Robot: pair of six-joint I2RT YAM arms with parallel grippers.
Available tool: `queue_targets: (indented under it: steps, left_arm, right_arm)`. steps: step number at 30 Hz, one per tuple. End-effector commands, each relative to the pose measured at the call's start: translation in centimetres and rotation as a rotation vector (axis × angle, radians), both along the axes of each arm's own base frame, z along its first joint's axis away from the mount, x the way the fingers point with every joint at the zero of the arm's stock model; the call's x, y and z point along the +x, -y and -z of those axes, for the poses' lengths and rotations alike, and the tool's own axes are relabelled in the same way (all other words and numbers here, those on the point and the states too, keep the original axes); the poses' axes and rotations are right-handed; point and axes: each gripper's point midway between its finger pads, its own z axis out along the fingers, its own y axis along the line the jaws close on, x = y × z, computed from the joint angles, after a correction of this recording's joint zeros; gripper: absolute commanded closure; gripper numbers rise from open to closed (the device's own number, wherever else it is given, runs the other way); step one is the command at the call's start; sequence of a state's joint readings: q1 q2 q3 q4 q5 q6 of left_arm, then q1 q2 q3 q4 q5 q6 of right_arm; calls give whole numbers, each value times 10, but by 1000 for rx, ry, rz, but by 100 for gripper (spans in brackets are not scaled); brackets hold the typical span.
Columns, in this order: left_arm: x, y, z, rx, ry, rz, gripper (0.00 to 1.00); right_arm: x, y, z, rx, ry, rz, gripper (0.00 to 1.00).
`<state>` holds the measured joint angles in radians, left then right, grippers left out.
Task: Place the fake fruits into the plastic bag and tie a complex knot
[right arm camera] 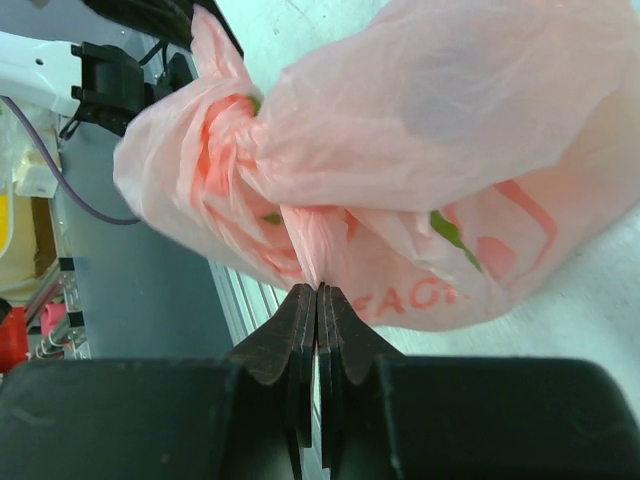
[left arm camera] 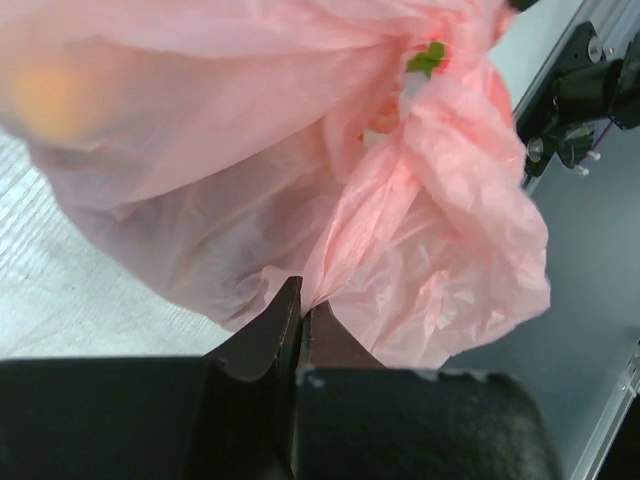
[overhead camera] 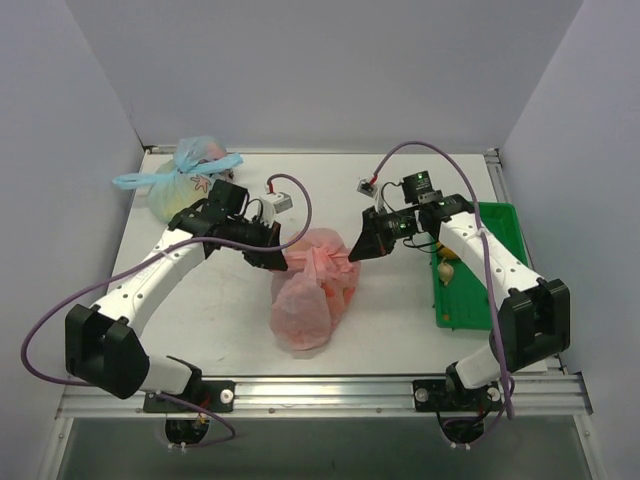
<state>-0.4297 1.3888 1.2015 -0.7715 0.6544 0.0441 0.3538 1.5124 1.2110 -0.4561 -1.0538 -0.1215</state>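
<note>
A: Where's the plastic bag (overhead camera: 312,300)?
B: Lying on the table (overhead camera: 220,300), between the two sets of fingertips. The bulk of it sags toward the near edge, below both.

A: And the knot (overhead camera: 322,258)?
B: It's a pink twisted lump at the bag's top, in the gap between the grippers, with a tail running out to each.

A: Left gripper (left arm camera: 300,310)?
B: Jaws narrowed to a slit, pinching a twisted tail of pink film right at the tips. The rest of the bag balloons just beyond them. An orange blur shows through the film; can't tell what it is.

A: Right gripper (right arm camera: 317,300)?
B: Fingers pressed together on a thin twisted strand, again at the very tips. The printed bag body hangs beyond and to the right.

A: Anything else?
B: Pale fruit pieces (overhead camera: 447,268) sit in a green tray (overhead camera: 500,225) behind the right gripper, under that arm. A blue bag (overhead camera: 185,180) lies well behind the left gripper, at the far corner.
</note>
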Motion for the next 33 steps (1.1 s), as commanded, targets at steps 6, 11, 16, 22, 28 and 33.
queue_targets:
  steps: [6, 11, 16, 22, 28, 33]
  left_arm:
    - [15, -48, 8, 91, 55, -162, 100]
    - [14, -78, 16, 175, 69, -209, 100]
    - [12, -88, 19, 215, 98, -205, 100]
    - [23, -103, 26, 312, 160, -201, 100]
    - [31, -125, 26, 412, 293, -179, 100]
    - [27, -120, 28, 380, 319, -156, 100]
  right_arm:
    - [-3, 58, -16, -112, 119, 3, 100]
    - [-2, 100, 1, -213, 149, 12, 100]
    - [-1, 116, 18, -273, 148, 0, 100]
    - [-9, 113, 40, -347, 181, -85, 100]
    - [-6, 133, 54, -415, 206, -95, 100]
    - [-2, 130, 54, -411, 210, -108, 100]
